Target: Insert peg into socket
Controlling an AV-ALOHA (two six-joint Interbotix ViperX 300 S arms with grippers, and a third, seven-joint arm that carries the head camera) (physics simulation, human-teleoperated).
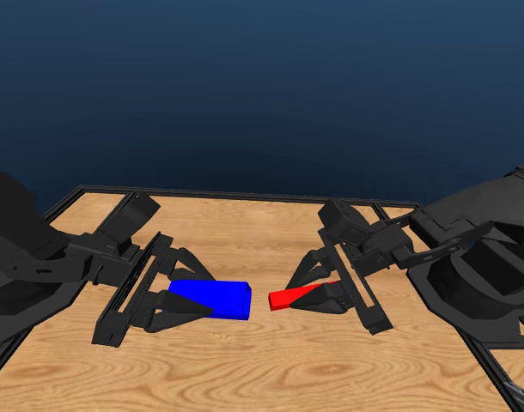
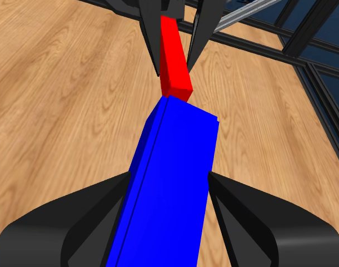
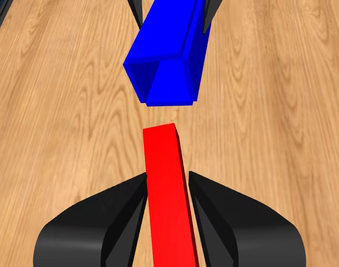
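Wooden table [image 1: 271, 360], pale and grained, fills the lower half of the head view, with a dark frame [image 1: 245, 193] along its far edge and deep blue behind. Two black arms reach in from either side and their grippers face each other over the middle of the boards.

At the left, the left gripper [image 1: 189, 302] is clamped on the socket [image 1: 212, 299], a bright blue block lying roughly level and pointing toward the other arm. In the left wrist view the socket [image 2: 172, 183] runs out between the two jaws, which press against its sides, and its free end reaches well past them. From the right wrist view the socket [image 3: 166, 55] shows its open end, a hollow with blue walls, facing the peg.

At the right, the right gripper [image 1: 318, 296] is closed around the peg [image 1: 289, 297], a slim red bar whose free tip points at the socket. The right wrist view shows the peg [image 3: 168, 189] pinched between the jaws, with its end standing clear of them.

Peg and socket lie nearly in line, both held above the table. A small gap shows between the red tip and the blue opening in the head and right wrist views; in the left wrist view the peg [image 2: 175, 58] appears just at the socket's far edge, not yet inside.
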